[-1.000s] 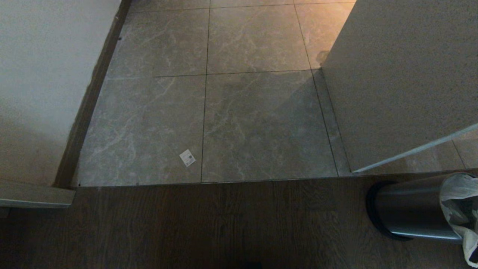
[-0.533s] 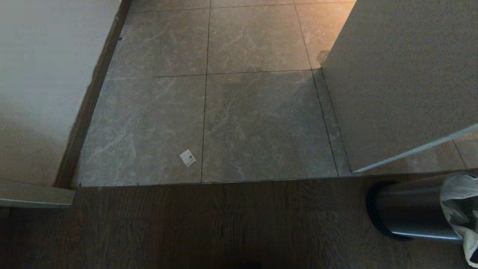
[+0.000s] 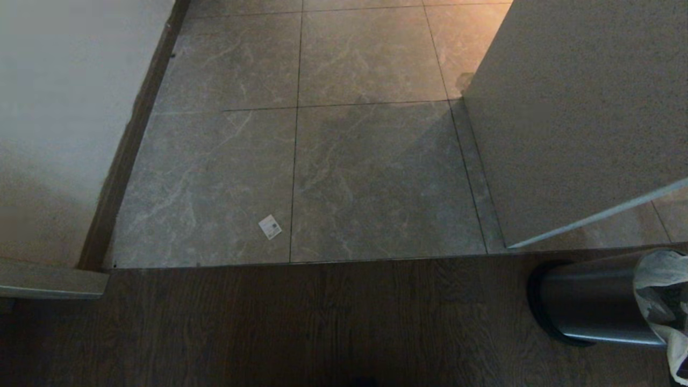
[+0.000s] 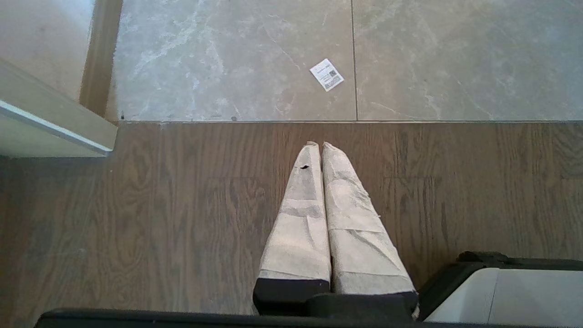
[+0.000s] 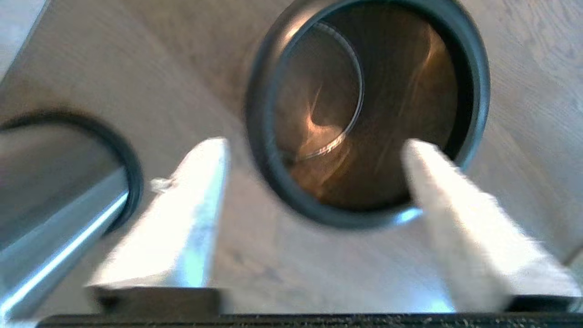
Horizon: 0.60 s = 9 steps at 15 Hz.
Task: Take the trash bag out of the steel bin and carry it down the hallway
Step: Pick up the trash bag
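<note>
The right hand [image 5: 314,155] is open wide, holding nothing, just over the steel bin [image 5: 369,109]. In the head view the bin sits at 4 o'clock with the trash bag [image 3: 664,301] on it. The left hand [image 4: 317,150] is closed over the wood floor [image 4: 159,205].

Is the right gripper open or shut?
Open. In the right wrist view the right gripper has its fingers wide apart, with nothing between them, facing the mouth of the bin.
</note>
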{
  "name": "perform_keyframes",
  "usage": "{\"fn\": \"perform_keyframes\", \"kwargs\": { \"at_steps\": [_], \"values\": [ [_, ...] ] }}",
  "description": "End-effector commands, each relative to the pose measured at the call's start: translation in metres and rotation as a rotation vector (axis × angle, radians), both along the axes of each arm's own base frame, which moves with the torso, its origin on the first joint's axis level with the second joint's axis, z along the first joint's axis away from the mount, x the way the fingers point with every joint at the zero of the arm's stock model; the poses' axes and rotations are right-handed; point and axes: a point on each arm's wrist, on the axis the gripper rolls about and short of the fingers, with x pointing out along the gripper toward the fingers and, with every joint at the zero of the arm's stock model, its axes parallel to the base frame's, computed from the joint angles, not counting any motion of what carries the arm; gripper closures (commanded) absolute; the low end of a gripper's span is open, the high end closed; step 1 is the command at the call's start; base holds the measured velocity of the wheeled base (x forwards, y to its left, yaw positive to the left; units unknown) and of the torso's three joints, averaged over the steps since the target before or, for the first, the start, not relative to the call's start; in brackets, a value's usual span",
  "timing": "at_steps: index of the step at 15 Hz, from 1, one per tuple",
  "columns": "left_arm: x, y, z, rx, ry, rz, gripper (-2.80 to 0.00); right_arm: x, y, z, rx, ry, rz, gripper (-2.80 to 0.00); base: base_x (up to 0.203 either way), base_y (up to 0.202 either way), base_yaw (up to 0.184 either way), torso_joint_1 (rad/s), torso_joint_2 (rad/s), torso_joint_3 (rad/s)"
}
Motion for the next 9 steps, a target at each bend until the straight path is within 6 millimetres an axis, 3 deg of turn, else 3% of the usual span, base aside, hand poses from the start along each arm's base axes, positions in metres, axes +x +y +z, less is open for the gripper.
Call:
{"fn": "perform_keyframes", "kwargs": {
  "at_steps": [1,5,9],
  "values": [
    [0.000,0.000,0.000,0.000,0.000,0.001,0.00,0.005,0.025,0.039,-0.038,0.015,0.029,0.00,0.000,0.000,0.000,0.000,0.00,0.000],
    [0.000,0.000,0.000,-0.002,0.000,0.001,0.00,0.048,0.091,0.063,-0.040,0.111,0.183,0.00,0.000,0.000,0.000,0.000,0.00,0.000],
    [0.000,0.000,0.000,0.000,0.000,0.001,0.00,0.106,0.186,0.050,-0.034,0.274,0.428,0.00,0.000,0.000,0.000,0.000,0.00,0.000]
  ]
}}
